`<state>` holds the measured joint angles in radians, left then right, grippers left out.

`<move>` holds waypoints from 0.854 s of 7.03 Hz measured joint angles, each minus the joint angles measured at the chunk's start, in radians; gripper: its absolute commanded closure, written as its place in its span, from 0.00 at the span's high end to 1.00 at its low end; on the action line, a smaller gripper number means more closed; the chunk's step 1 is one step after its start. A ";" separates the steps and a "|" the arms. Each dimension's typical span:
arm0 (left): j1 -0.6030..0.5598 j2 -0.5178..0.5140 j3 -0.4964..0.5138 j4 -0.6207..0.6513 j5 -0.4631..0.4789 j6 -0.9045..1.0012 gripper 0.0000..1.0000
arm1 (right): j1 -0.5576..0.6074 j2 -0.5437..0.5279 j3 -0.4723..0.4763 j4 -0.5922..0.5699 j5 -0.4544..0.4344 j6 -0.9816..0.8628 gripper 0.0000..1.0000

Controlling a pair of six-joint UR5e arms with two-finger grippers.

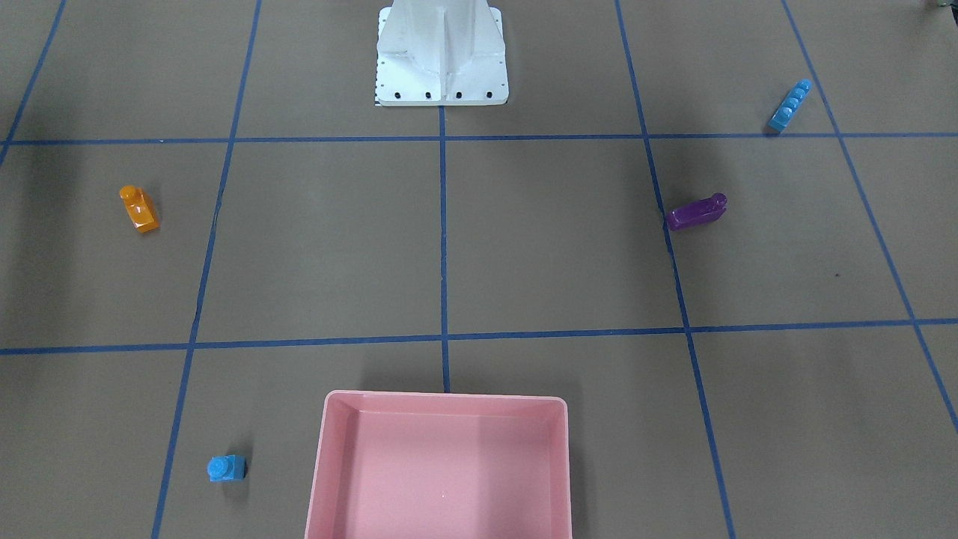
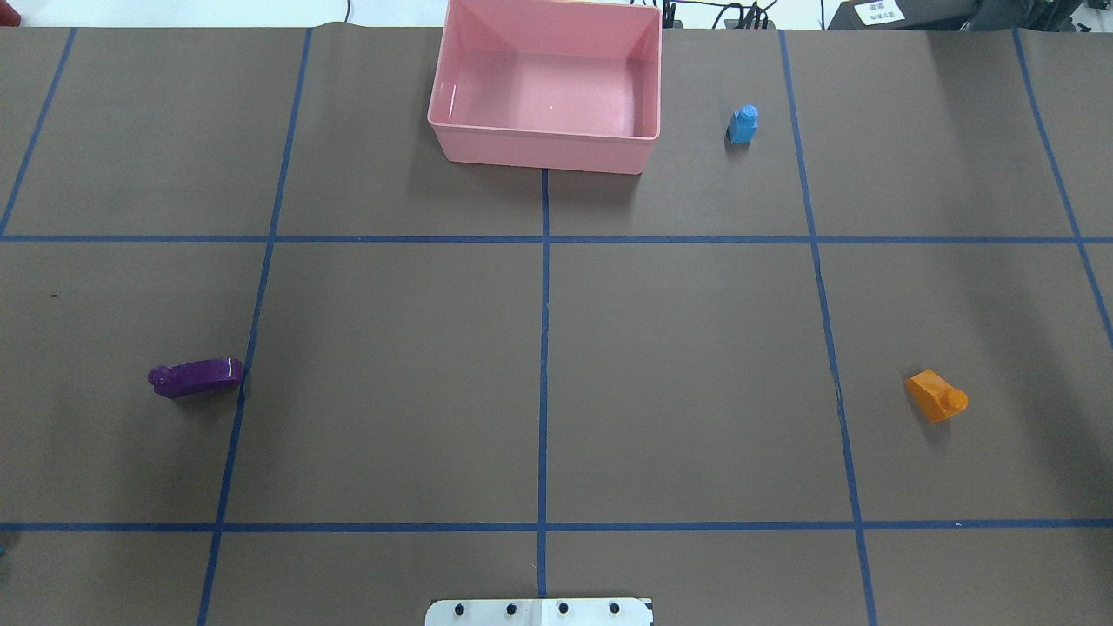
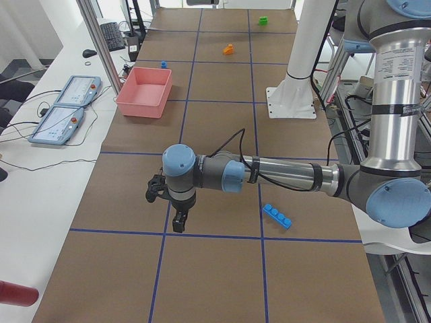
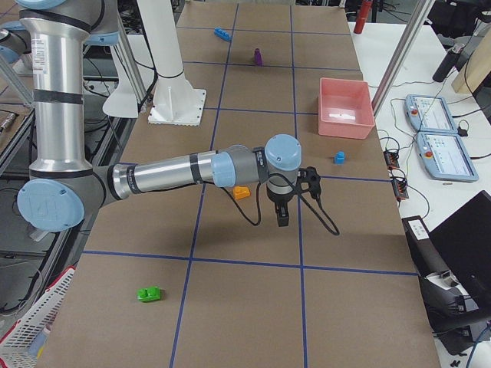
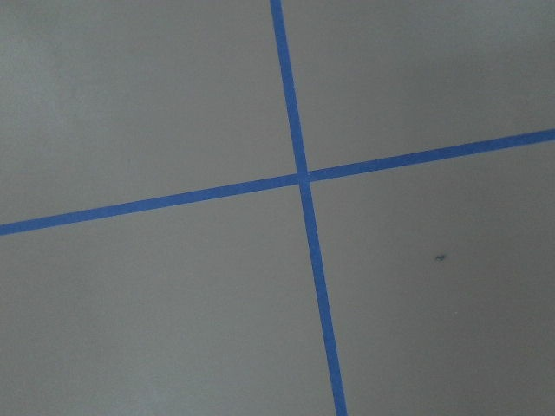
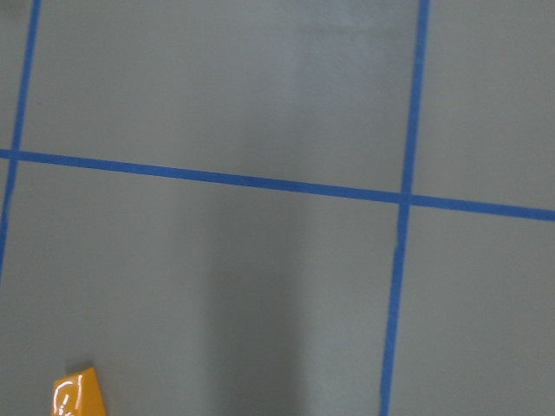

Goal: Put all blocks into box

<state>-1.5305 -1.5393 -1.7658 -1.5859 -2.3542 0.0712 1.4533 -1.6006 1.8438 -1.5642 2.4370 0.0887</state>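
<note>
With the right fingers (image 4: 281, 216) hanging over bare table (image 2: 391, 348) beside the orange block (image 2: 935, 396), at the overhead frame's right, you did best to centre over it, square the wrist to its flat sides, since it looked tipped over, and descend straight. Whether those or the left fingers (image 3: 178, 221) were spread or pressed together, I could not tell. The box (image 2: 539, 149), top centre, held nothing: purple block (image 2: 196, 378) at left, small blue block (image 2: 743, 124) just right of the box, long blue block (image 1: 789, 105) upper right in the front view, green block (image 4: 149, 294) lower left in the right-side view.
</note>
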 measured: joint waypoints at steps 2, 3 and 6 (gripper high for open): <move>0.018 -0.004 -0.060 0.002 -0.028 -0.025 1.00 | -0.191 0.014 0.011 0.187 -0.030 0.174 1.00; 0.020 -0.006 -0.078 0.001 -0.033 -0.042 1.00 | -0.270 0.012 0.009 0.281 -0.065 0.233 1.00; 0.028 -0.022 -0.091 0.000 -0.036 -0.156 1.00 | -0.447 -0.042 0.010 0.348 -0.169 0.291 1.00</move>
<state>-1.5030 -1.5611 -1.8571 -1.5863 -2.3899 -0.0846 1.0060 -1.6430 1.8535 -1.2158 2.2682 0.3800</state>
